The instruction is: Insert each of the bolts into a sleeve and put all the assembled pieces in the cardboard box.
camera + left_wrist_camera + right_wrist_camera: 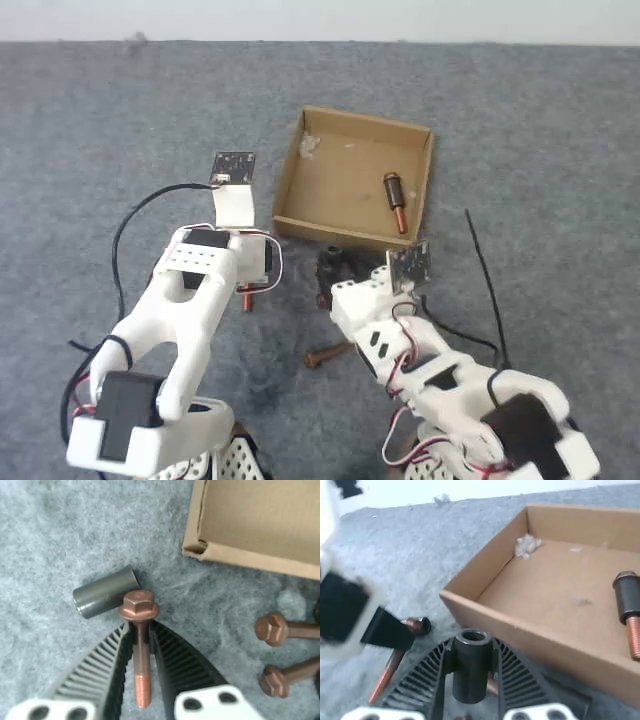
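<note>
Gripping a copper bolt [141, 672] by its shank, the left gripper [139, 629] sits just off the near left corner of the cardboard box [240, 555]. The bolt's hex head is against, or perhaps only just beside, a loose sleeve [102, 597] lying on the grey mat [60, 530]. A second bolt [272, 628] and a third bolt [275, 680] lie before the box's near wall. Close to that wall the right gripper [472, 645] has its fingers clamped on a dark sleeve [470, 672], and an assembled piece [629, 611] lies inside the box toward its right wall.
</note>
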Robot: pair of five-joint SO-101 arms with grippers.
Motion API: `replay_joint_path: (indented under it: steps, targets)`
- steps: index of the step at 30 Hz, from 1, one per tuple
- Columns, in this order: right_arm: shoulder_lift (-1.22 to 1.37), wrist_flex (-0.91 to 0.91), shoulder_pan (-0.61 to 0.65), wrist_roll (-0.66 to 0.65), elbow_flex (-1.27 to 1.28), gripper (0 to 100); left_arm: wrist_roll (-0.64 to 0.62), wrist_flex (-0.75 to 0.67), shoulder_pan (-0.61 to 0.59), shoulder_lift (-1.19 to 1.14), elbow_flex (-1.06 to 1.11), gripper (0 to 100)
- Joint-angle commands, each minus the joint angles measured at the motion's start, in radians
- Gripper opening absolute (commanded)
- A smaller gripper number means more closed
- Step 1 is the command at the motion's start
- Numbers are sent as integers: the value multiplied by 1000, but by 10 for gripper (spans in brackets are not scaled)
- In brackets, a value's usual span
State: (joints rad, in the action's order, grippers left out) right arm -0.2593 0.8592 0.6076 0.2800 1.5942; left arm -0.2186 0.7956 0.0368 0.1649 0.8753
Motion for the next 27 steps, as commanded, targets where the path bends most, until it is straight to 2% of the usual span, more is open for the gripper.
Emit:
replay_joint_path:
  steps: [1,13,27]
  targets:
    - [30,120,36,-48,17,6,9,-21,-5,46,-10,11]
    - [254,361,73,-186,34,6,11,-57,3,48,-10,11]
    - [397,714,58,-190,12,6,11,-57,5,48,-13,12]
